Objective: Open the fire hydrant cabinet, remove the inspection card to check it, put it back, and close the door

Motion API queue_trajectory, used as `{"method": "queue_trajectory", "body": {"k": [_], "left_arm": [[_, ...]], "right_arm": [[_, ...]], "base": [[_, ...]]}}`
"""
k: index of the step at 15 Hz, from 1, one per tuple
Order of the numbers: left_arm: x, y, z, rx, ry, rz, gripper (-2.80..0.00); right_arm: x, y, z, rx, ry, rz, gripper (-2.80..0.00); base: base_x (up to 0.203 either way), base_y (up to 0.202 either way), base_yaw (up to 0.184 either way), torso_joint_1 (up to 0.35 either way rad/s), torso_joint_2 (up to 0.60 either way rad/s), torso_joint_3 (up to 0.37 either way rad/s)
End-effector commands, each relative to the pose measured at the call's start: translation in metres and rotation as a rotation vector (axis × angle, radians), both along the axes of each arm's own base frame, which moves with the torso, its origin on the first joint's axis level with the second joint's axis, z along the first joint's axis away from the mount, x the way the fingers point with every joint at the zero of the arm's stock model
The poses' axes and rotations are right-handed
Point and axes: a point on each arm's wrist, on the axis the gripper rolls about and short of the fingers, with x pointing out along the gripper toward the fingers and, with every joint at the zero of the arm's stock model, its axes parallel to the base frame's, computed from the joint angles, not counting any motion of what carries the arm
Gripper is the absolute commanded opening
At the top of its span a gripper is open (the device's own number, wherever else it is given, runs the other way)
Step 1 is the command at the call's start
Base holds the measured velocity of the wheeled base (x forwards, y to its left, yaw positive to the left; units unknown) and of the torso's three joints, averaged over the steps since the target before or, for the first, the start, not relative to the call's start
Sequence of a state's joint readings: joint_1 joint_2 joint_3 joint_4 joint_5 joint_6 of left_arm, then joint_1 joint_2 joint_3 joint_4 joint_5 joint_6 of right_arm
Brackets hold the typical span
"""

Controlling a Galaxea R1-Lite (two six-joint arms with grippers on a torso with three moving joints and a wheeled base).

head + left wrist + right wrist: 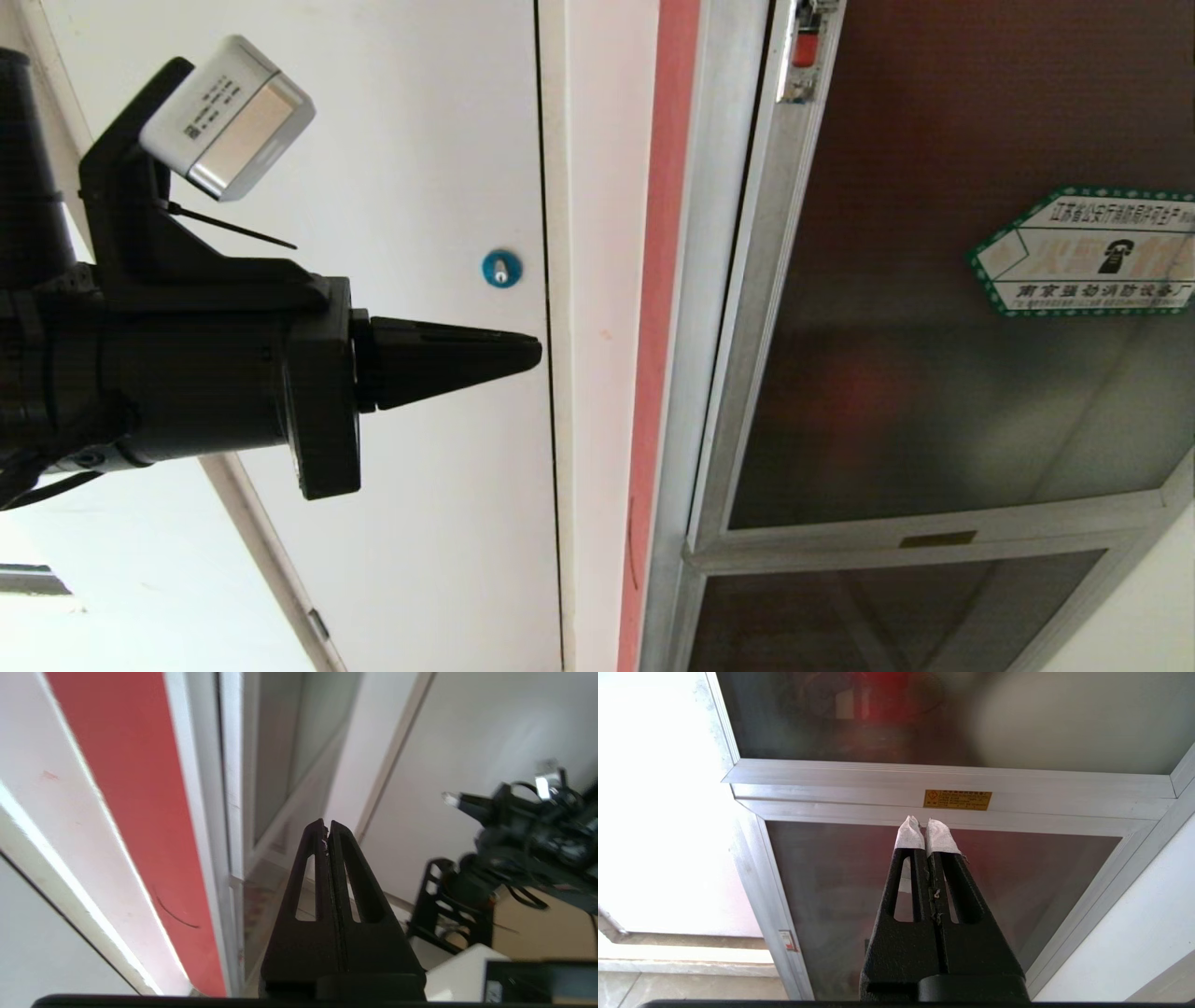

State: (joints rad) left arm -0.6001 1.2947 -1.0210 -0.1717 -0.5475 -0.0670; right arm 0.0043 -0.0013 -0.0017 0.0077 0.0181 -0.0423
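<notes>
Two grippers pressed together, door (934, 373) still closed.
Left gripper (532, 353) hung before the white panel; right gripper (928, 823) faced the lower glass. Judged stiff, fragile glazing; pull by its aluminium frame edge.

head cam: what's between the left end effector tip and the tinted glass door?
In the head view, going from the left end effector to the door: the white panel door's edge, a white strip, a red strip, then the silver frame.
</notes>
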Motion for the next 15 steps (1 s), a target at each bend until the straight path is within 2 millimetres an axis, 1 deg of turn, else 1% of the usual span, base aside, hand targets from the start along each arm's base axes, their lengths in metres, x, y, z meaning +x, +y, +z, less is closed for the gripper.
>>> {"method": "queue_trajectory", "body": {"k": [1, 4, 6, 8, 12, 15], "left_arm": [[0.011, -0.001, 0.004, -0.004, -0.005, 0.025, -2.80], [0.022, -0.008, 0.012, -0.014, -0.017, 0.028, -2.80], [0.030, -0.015, 0.013, -0.013, -0.014, 0.017, -2.80], [0.039, -0.026, 0.013, -0.008, -0.010, -0.002, -2.80], [0.049, -0.053, 0.023, -0.025, -0.034, -0.059, -2.80], [0.065, -0.070, 0.029, -0.038, -0.051, -0.070, -2.80]], "right_arm": [[0.000, 0.000, 0.000, -0.001, 0.000, 0.001, -2.80], [0.000, 0.000, 0.000, -0.001, 0.000, 0.001, -2.80], [0.000, 0.000, 0.000, -0.001, 0.000, 0.001, -2.80], [0.000, 0.000, 0.000, -0.001, 0.000, 0.001, -2.80], [0.000, 0.000, 0.000, -0.001, 0.000, 0.001, -2.80], [0.000, 0.000, 0.000, -0.001, 0.000, 0.001, -2.80]], "base": [[0.000, 0.000, 0.000, 0.000, 0.00, 0.000], [0.000, 0.000, 0.000, 0.000, 0.00, 0.000], [0.000, 0.000, 0.000, 0.000, 0.00, 0.000], [0.000, 0.000, 0.000, 0.000, 0.00, 0.000], [0.000, 0.000, 0.000, 0.000, 0.00, 0.000], [0.000, 0.000, 0.000, 0.000, 0.00, 0.000]]}}
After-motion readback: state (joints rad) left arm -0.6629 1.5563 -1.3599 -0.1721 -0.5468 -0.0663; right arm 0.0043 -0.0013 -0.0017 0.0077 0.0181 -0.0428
